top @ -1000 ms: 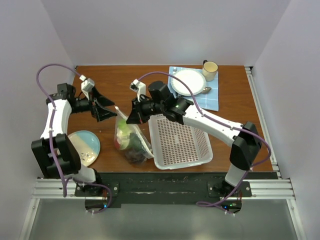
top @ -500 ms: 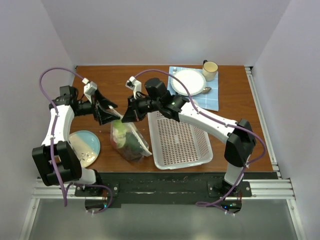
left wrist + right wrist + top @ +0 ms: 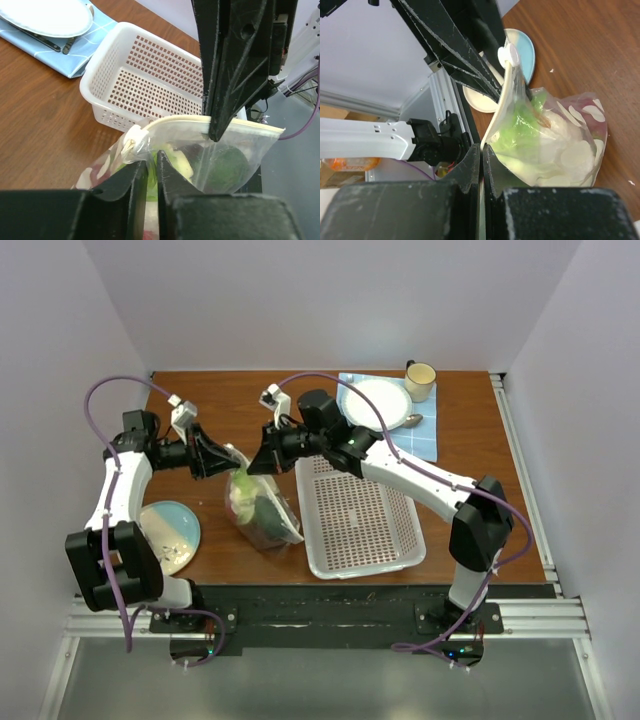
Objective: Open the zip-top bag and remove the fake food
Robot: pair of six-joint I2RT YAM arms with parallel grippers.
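Note:
The zip-top bag (image 3: 260, 508) hangs upright between my two grippers, left of the basket. My left gripper (image 3: 151, 162) is shut on the bag's film just below the white slider (image 3: 133, 144). Partway along the seal strip, my right gripper (image 3: 481, 148) pinches the bag, its jaws shut on the edge. In the top view, the left gripper (image 3: 220, 462) and right gripper (image 3: 252, 464) meet over the bag's mouth. Fake food shows through the plastic: a dark green piece (image 3: 226, 167), a cream piece (image 3: 179, 162), light green (image 3: 527, 125) and white lumps (image 3: 570, 152). The seal looks closed.
A white perforated basket (image 3: 400, 540) stands right of the bag. At the back right, a white plate (image 3: 377, 403) on a blue cloth (image 3: 420, 440), a spoon and a cup (image 3: 421, 378). A pale blue plate (image 3: 172, 530) lies near the left arm's base.
My left gripper moved right to the bag and closed on it below the slider. The right gripper, still pinching the bag, drew it slightly toward the back.

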